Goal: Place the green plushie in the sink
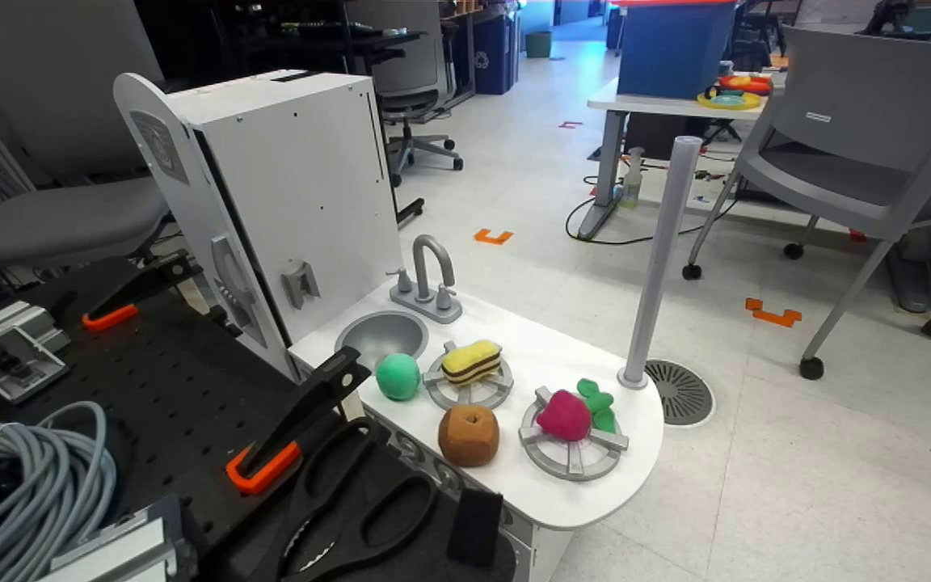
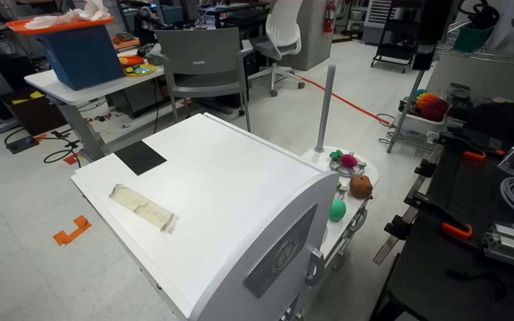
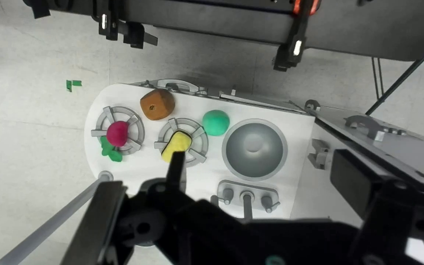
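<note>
One recycling symbol [image 1: 482,61], one green plushie [image 3: 216,123]

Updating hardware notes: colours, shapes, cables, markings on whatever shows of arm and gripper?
In the wrist view, the gripper is mostly black, with jointed linkages and blocky, flat-faced, dark grey to black fingers. A small teal spot shows low on the black body. I can't make out any cable or lettering on it, nor clearly identify the arm.

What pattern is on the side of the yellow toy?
Dark stripes along its length. The yellow toy shows them best in an exterior view.
</note>
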{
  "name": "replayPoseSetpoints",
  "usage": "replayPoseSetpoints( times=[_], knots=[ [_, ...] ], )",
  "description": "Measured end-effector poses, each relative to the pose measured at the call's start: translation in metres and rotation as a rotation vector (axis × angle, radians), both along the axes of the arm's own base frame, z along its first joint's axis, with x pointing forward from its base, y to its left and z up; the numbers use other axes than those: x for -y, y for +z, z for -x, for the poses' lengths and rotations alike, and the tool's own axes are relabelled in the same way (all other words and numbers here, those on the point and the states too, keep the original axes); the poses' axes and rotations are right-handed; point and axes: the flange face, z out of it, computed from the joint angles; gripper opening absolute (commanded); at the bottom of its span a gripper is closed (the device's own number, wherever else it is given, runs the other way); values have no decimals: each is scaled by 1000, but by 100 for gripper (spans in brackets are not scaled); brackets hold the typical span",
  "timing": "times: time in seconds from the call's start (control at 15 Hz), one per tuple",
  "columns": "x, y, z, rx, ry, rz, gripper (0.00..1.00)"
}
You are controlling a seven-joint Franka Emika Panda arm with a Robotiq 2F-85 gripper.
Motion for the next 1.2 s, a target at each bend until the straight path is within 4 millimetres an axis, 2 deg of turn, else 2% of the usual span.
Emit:
replayPoseSetpoints(
  times=[0.27, 0.6, 0.8, 0.93, 1.2],
  knots=[
    [23, -87, -47, -59, -13, 80, 100],
    [44, -202, -91, -112, -32, 186, 100],
    [48, -272, -109, -130, -50, 196, 100],
    [47, -311, -116, -132, -60, 180, 100],
    [38, -372, -123, -122, -99, 113, 100]
  ],
)
